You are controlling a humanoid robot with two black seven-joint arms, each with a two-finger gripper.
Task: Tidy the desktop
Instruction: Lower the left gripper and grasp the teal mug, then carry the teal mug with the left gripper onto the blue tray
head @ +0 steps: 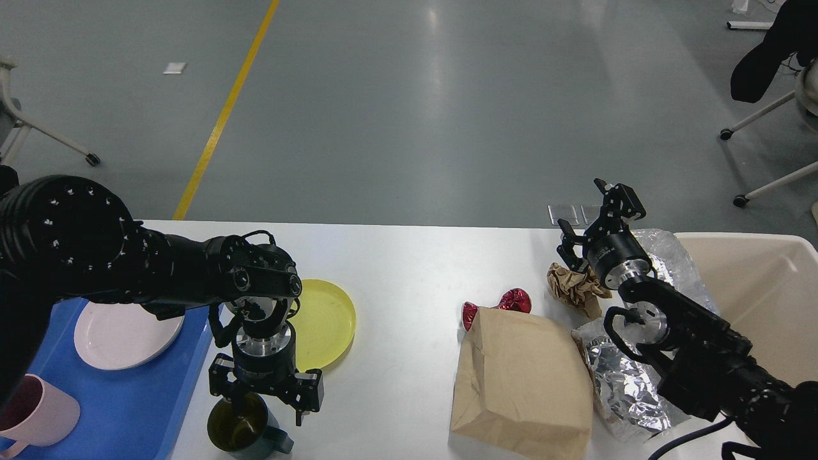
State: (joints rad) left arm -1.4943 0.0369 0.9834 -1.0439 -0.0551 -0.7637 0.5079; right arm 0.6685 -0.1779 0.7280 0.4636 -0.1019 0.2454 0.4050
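Your left end effector [265, 399] hangs just above the dark green mug [239, 429] at the near edge of the surface [409, 268], fingers spread to either side of the rim and holding nothing. The step in hand looks like picking that mug up for the blue tray [137, 409] beside it, where a white plate [128, 335] and a pink mug [35, 412] already sit. Come straight down so that one finger goes inside the rim and one outside, on the side by the handle, and close only once you are well below the lip. Lift clear of the tray wall before you move left, and watch the yellow plate [326, 322] just behind your wrist. Your right end effector [597, 223] is raised above the crumpled brown paper [575, 287], fingers apart and empty, with the paper bag [521, 383] and foil [623, 383] near it.
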